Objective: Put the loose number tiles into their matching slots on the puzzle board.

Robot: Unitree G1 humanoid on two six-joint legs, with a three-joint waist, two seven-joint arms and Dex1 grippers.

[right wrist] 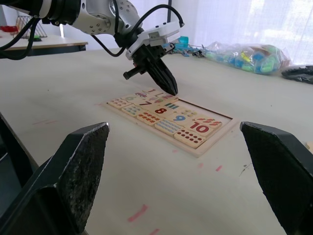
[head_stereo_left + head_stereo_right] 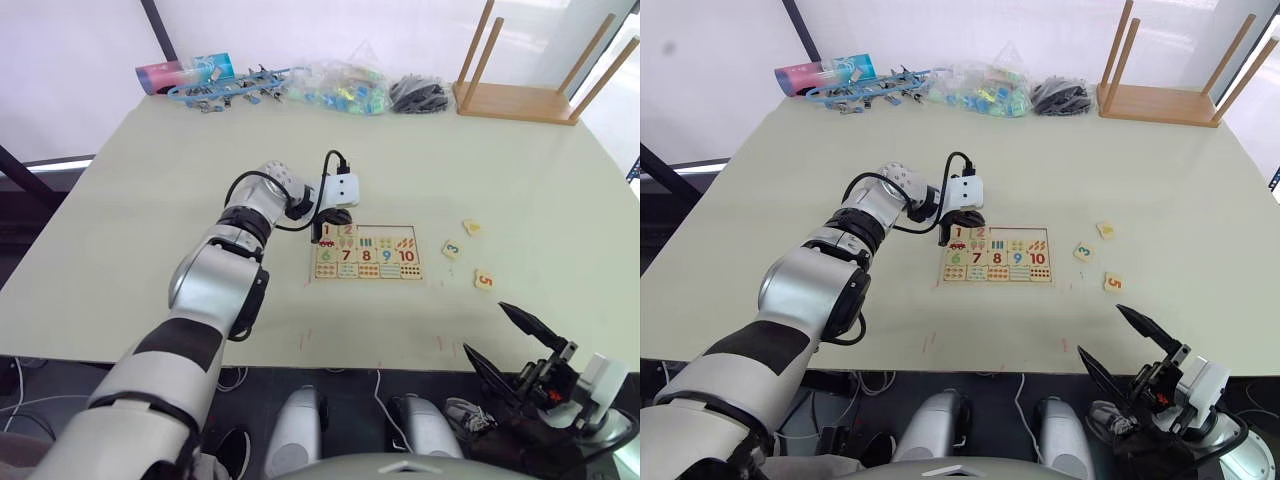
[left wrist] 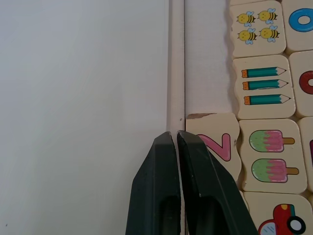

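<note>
The puzzle board (image 2: 368, 252) lies flat near the middle of the pale table (image 2: 150, 200), its big numbers 6 to 10 running along the near rows, with small picture cells around them. In its far row, the 1 tile (image 2: 327, 230) and the 2 tile (image 2: 346, 230) already sit in their slots at the board's ten-o'clock corner, while the slots further along that row (image 2: 385, 229) look bare. Three loose tiles rest on the table well apart from the board, toward three o'clock: the 3 tile (image 2: 452, 249) nearest, the 5 tile (image 2: 484, 279) beyond it toward four o'clock, and one more tile (image 2: 472, 227) toward two o'clock, its digit too small to read. The left gripper (image 2: 338, 216) hangs over the board's far edge just above the 2 tile, its two black fingers (image 3: 161, 196) pressed together with nothing between them, tips at the frame strip. The right gripper (image 2: 520, 345) is low off the table's near edge, at about five o'clock from the board, its fingers (image 1: 78, 166) spread wide and empty. Along the table's far edge, toward twelve o'clock, lie a bag of coloured pieces (image 2: 340, 88), a dark bundle (image 2: 418, 95) and an upturned wooden stool (image 2: 530, 75).
</note>
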